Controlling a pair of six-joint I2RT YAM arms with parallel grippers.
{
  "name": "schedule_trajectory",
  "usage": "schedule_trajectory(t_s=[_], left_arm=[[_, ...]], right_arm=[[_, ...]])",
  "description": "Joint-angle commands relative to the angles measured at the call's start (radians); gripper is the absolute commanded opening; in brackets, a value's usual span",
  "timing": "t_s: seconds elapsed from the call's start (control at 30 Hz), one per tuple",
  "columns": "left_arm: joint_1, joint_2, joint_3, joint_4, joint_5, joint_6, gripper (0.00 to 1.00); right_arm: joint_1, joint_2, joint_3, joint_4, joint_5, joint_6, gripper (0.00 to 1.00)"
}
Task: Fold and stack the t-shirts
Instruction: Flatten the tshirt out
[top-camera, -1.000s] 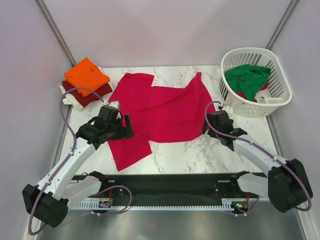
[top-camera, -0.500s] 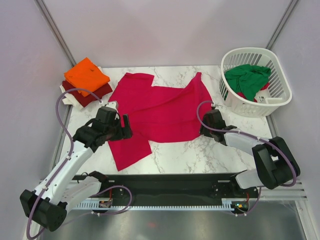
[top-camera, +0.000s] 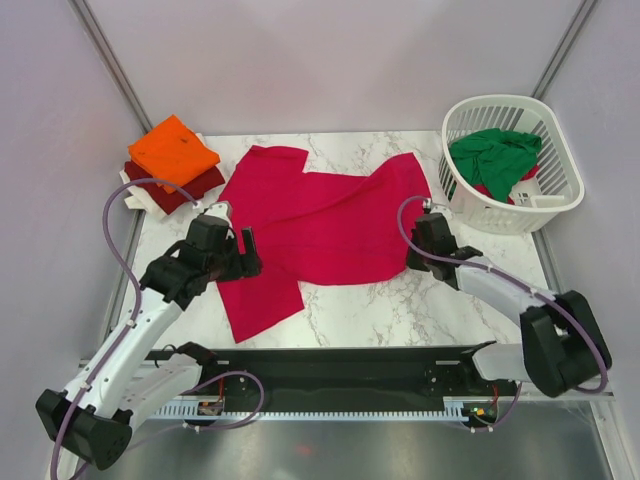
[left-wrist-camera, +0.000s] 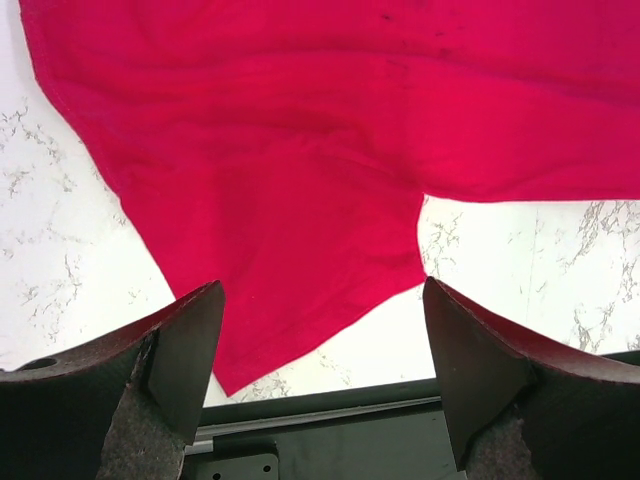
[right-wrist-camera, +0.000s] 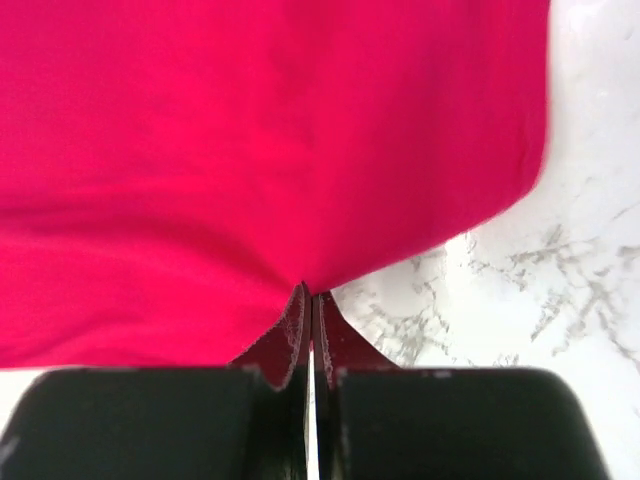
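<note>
The crimson-red t-shirt (top-camera: 320, 225) lies spread and creased on the marble table (top-camera: 400, 300). My right gripper (top-camera: 416, 252) sits at the shirt's right edge, shut on the hem. In the right wrist view the fingertips (right-wrist-camera: 300, 310) meet with a pinch of the red cloth (right-wrist-camera: 250, 150) between them. My left gripper (top-camera: 246, 256) hovers open over the shirt's lower left flap. The left wrist view shows its fingers (left-wrist-camera: 185, 350) wide apart above the red cloth (left-wrist-camera: 280, 180) with nothing held. Orange (top-camera: 174, 151), dark red (top-camera: 192, 187) and white (top-camera: 138, 197) t-shirts are stacked at the far left.
A white slatted basket (top-camera: 562, 150) stands at the far right and holds a crumpled green t-shirt (top-camera: 495, 155). The black base rail (top-camera: 330, 375) runs along the table's near edge. Grey walls close in the table on the left, right and back.
My right gripper has closed on the crimson shirt's right edge, and that corner of the cloth has shifted slightly to the right. The left gripper stays open and has barely moved.
</note>
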Motion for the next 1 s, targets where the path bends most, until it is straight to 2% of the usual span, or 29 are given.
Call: schedule_trajectory(t_s=[0.0,0.07,0.1,0.13,0.2,0.23,0.27,0.3,0.33,0.4,0.47,0.57,0.73,0.93,0.97], left_arm=[[-0.002,-0.01,-0.002,0.012,-0.02,-0.002,0.88],[-0.002,-0.01,-0.004,0.012,-0.022,-0.002,0.88],[-0.002,-0.01,-0.004,0.013,-0.022,-0.002,0.88],[-0.002,-0.01,-0.004,0.012,-0.022,-0.002,0.88],[-0.002,-0.013,-0.002,0.013,-0.022,-0.002,0.88],[-0.002,-0.016,-0.004,0.013,-0.023,-0.002,0.88],[-0.002,-0.021,-0.004,0.013,-0.028,-0.002,0.88],[-0.003,-0.022,-0.004,0.012,-0.028,-0.004,0.88],[-0.005,-0.025,-0.005,0.013,-0.031,-0.005,0.88],[-0.011,-0.024,-0.005,0.012,-0.036,-0.007,0.88],[-0.025,-0.024,-0.007,0.012,-0.042,-0.009,0.88],[-0.032,-0.019,-0.007,0.012,-0.04,-0.01,0.88],[-0.032,-0.002,-0.005,0.013,-0.028,-0.007,0.88],[-0.032,-0.002,-0.005,0.012,-0.028,-0.007,0.88],[-0.032,-0.002,-0.005,0.013,-0.031,-0.007,0.88]], right_arm=[[-0.002,-0.133,0.172,-0.182,-0.013,-0.015,0.0],[0.0,-0.113,0.252,-0.218,-0.026,-0.017,0.0],[0.001,-0.084,0.349,-0.234,-0.045,-0.029,0.0],[0.0,0.006,0.402,-0.238,-0.054,-0.035,0.0],[0.0,0.133,0.567,-0.238,-0.069,-0.054,0.1],[0.0,0.289,0.636,-0.242,-0.088,-0.084,0.18],[-0.018,0.372,0.716,-0.26,-0.091,-0.091,0.53],[-0.032,0.451,0.881,-0.323,-0.111,-0.1,0.66],[-0.04,0.561,0.948,-0.354,-0.114,-0.107,0.71],[-0.048,0.597,1.028,-0.371,-0.064,-0.11,0.81],[-0.048,0.565,1.024,-0.371,-0.017,-0.112,0.84],[-0.046,0.481,0.933,-0.34,0.019,-0.115,0.85],[-0.048,0.36,0.725,-0.244,0.065,-0.137,0.85],[-0.071,0.486,0.775,-0.222,0.038,-0.143,0.7],[-0.074,0.506,0.784,-0.216,0.035,-0.14,0.64]])
